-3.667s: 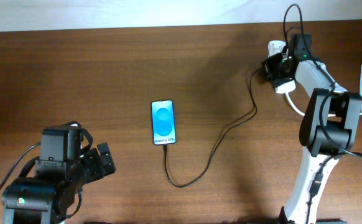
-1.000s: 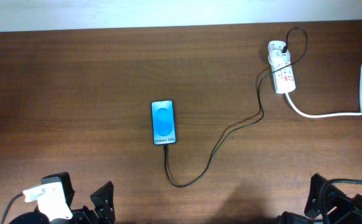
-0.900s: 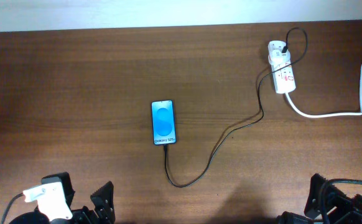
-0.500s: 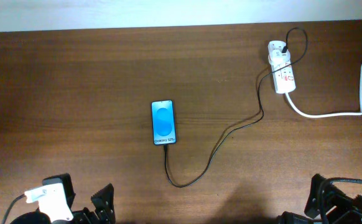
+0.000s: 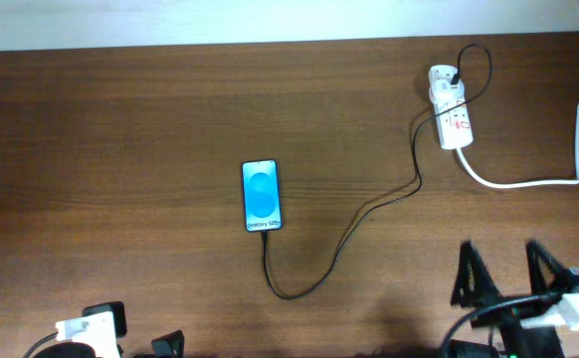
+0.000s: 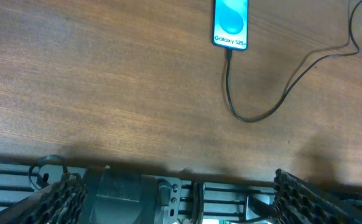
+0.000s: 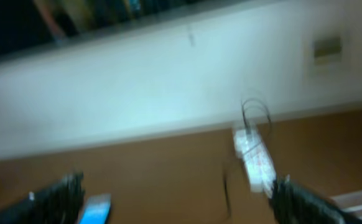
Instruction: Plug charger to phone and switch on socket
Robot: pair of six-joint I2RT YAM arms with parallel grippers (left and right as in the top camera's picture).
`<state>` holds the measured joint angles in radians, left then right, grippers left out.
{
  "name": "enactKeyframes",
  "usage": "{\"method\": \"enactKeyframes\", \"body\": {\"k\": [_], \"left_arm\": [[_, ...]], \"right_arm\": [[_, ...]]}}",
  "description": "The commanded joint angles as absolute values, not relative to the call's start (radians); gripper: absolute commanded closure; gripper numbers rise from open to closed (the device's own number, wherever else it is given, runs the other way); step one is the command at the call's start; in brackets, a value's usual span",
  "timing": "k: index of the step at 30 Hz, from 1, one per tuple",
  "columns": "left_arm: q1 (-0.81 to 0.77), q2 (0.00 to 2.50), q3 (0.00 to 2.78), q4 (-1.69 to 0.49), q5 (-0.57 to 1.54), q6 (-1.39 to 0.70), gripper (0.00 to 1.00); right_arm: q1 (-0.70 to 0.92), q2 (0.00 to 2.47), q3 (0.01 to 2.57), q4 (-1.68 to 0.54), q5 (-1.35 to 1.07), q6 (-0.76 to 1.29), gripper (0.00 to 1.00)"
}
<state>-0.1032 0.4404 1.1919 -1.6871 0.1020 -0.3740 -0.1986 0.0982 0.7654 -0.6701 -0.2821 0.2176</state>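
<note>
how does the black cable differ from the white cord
The thin black charger cable is far slimmer than the thick white power cord. The cable loops left to the blue-screened slim phone; the cord runs right, out of view. Both meet the white power strip.

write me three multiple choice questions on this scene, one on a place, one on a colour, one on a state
1. Seen from overhead, where on the table does the socket lie?
A. top right
B. centre
C. bottom left

2. What colour is the screen of the phone?
A. red
B. blue
C. green

3. How does the charger stand to the phone?
A. its tip sits in the phone's bottom edge
B. it lies apart from the phone
C. it is coiled on the screen

Answers:
1 A, the white strip lies near the far right corner.
2 B, the screen glows blue in the overhead and left wrist views.
3 A, the thin black cable runs straight into the phone's lower edge.
</note>
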Motion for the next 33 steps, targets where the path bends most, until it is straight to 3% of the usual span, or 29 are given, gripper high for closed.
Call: {"method": "enactKeyframes", "body": {"k": [1, 5, 10, 18, 33], "left_arm": [[-0.102, 0.436, 1.193, -1.688, 0.109, -0.373, 0.01], [-0.102, 0.436, 1.193, -1.688, 0.109, -0.373, 0.01], [-0.102, 0.436, 1.193, -1.688, 0.109, -0.373, 0.01], [-0.102, 0.436, 1.193, -1.688, 0.109, -0.373, 0.01], [-0.102, 0.436, 1.193, -1.688, 0.109, -0.373, 0.01]], "right_arm": [[-0.138, 0.031, 0.566, -0.456, -0.314, 0.206, 0.02], [-0.076, 0.004, 0.339, -0.166, -0.294, 0.206, 0.02], [-0.04, 0.004, 0.157, 0.018, -0.239, 0.216, 0.02], [-0.005, 0.004, 0.047, 0.039, -0.095, 0.252, 0.02], [-0.007, 0.004, 0.006, -0.073, -0.066, 0.241, 0.02]]}}
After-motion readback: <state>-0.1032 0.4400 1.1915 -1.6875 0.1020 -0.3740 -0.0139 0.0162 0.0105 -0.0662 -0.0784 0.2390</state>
